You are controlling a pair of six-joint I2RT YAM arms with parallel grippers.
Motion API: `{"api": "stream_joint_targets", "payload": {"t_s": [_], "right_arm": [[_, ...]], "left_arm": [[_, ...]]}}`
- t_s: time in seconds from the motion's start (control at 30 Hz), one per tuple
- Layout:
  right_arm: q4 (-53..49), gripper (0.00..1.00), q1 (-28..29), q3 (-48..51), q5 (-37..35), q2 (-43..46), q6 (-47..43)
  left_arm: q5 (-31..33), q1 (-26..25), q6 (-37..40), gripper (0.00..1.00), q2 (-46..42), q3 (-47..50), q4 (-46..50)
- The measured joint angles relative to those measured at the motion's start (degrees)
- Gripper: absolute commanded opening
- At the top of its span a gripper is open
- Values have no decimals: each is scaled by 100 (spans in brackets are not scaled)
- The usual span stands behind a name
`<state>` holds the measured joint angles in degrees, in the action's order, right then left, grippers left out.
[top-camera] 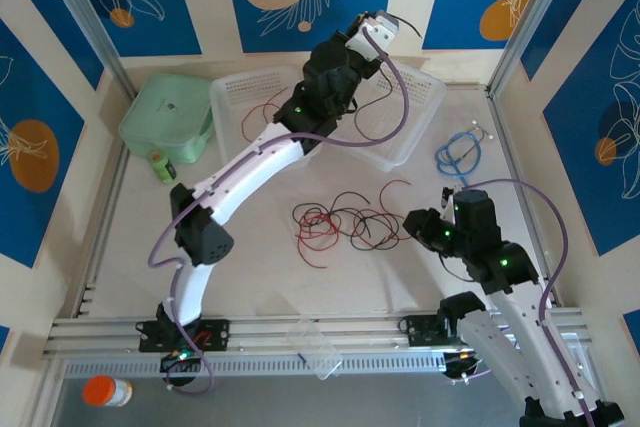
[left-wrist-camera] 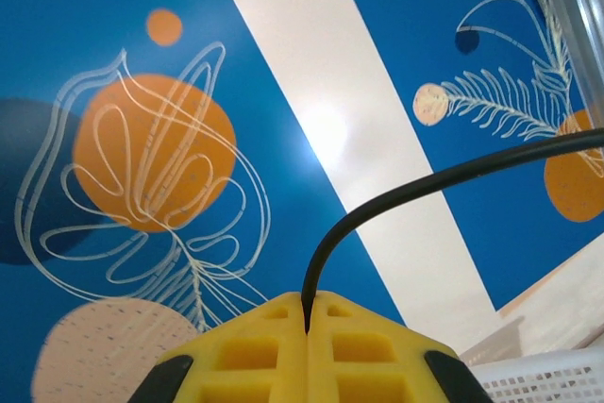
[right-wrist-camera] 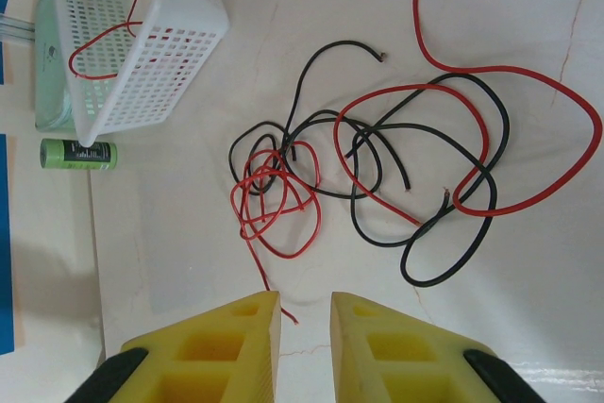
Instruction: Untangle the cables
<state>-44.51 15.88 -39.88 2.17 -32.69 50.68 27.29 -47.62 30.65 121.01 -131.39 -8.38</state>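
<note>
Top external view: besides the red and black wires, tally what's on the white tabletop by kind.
white mesh baskets: 2
green lidded box: 1
small green canister: 1
light-blue looped cable: 1
Total: 5

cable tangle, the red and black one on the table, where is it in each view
top external: the cable tangle lies mid-table, just left of the right tool.
right wrist: the cable tangle lies mid-frame, beyond the open right tool.
left wrist: camera faces the blue wall; the left tool pinches one black cable.
shared landmark: the white basket, up-left of the tangle.
</note>
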Motion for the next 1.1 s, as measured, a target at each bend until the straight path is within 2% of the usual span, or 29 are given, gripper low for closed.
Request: {"api": "stream_joint_targets", "payload": {"t_s": [0.3,0.5,0.63,0.73,0.97,1.1], "right_arm": [[-210,21,0,59,46,304,66],[-227,21,0,249,55,369,151],[-219,21,0,417,109,356,216],[-173,21,0,435,131,313,236],[-2,21,0,437,227,247,254],[33,20,2,444,280,247,293]], "left_arm": [[-9,503,-619,0,1102,-935,-345],[-107,649,-1215,0,1475,-927,-374],[-334,647,-1694,0,1519,-420,-155],[-457,634,-1958,0,1547,-96,175],[-859,634,-2332,0,1700,-76,1246],[-1257,634,-2485,0,2046,-579,2109]]}}
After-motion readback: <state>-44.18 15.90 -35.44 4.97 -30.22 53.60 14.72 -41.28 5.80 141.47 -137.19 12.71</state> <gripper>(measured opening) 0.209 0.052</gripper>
